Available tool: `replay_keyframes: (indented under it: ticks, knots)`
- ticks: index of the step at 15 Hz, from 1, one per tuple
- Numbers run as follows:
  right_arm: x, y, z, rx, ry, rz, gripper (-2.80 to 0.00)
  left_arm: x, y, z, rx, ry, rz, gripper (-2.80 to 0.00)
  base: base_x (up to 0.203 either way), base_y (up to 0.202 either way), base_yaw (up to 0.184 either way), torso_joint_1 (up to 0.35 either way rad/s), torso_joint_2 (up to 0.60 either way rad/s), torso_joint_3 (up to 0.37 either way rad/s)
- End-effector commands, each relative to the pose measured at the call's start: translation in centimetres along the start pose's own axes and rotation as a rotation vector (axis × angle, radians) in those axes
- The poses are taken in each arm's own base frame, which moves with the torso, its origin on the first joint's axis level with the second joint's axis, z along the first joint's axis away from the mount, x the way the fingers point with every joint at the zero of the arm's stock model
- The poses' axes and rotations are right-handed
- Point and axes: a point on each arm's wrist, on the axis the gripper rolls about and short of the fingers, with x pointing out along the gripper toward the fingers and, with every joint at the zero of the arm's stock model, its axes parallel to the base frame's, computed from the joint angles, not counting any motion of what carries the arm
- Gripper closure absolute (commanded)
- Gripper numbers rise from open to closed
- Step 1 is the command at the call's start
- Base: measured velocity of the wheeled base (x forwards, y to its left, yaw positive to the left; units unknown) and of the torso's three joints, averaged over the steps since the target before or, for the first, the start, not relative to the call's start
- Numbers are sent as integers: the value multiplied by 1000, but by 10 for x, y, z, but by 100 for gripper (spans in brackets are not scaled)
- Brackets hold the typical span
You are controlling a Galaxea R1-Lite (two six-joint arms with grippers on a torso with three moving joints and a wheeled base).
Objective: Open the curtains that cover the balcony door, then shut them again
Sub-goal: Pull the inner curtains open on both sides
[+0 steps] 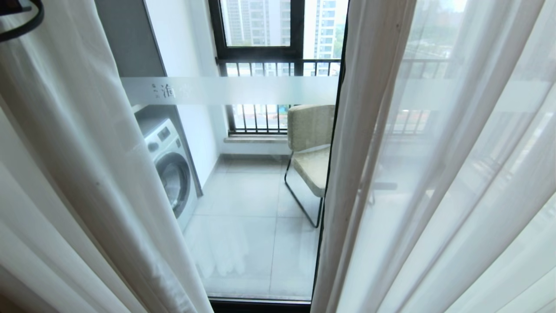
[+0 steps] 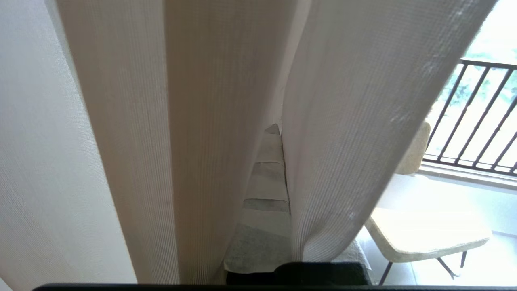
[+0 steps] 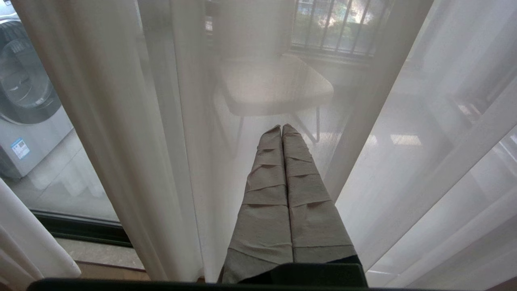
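Looking down from the head view, the white sheers (image 1: pixel 65 174) hang in two bunches with a gap between them, one filling the nine o'clock side and the other the three o'clock side. Through the gap stands the balcony door (image 1: pixel 260 195), its clear glass crossed by a frosted band (image 1: pixel 243 90) with small lettering toward ten o'clock. Beyond the glass, a washing machine (image 1: pixel 171 169) sits at about nine o'clock of the gap, a pale upholstered chair (image 1: pixel 310 148) on thin black legs near centre, and a barred window (image 1: pixel 260 56) at twelve o'clock. Neither gripper shows here.

In the left wrist view, the left gripper (image 2: pixel 274 131) is buried among the folds of the beige drapes (image 2: pixel 202 141). Only one wrapped finger (image 2: pixel 266 190) peeks out between two pleats, with ribbed cloth pressed against it on both sides; its tips are drawn together, though whether cloth is pinched between them I cannot tell. The chair (image 2: pixel 428 234) and railing show at three o'clock.

In the right wrist view, the right gripper (image 3: pixel 281 128) points at the sheers (image 3: pixel 121 121) from just in front of them, its two wrapped fingers (image 3: pixel 262 202) pressed flat together and holding nothing. The chair (image 3: pixel 274 85) shows hazily through the fabric at twelve o'clock, the washing machine (image 3: pixel 24 93) at nine o'clock.
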Motion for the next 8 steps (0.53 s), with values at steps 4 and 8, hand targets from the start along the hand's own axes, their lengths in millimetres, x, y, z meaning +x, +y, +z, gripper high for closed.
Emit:
replay_keyframes:
  ticks: [4, 8]
  knots:
    - [0, 0, 0, 0, 1, 0, 0, -2, 1, 0, -1, -1, 6, 0, 0, 0, 0, 0, 0, 0]
    - [0, 0, 0, 0, 0, 0, 0, -2, 1, -2, 1, 3, 9, 0, 0, 22, -3, 0, 1, 1]
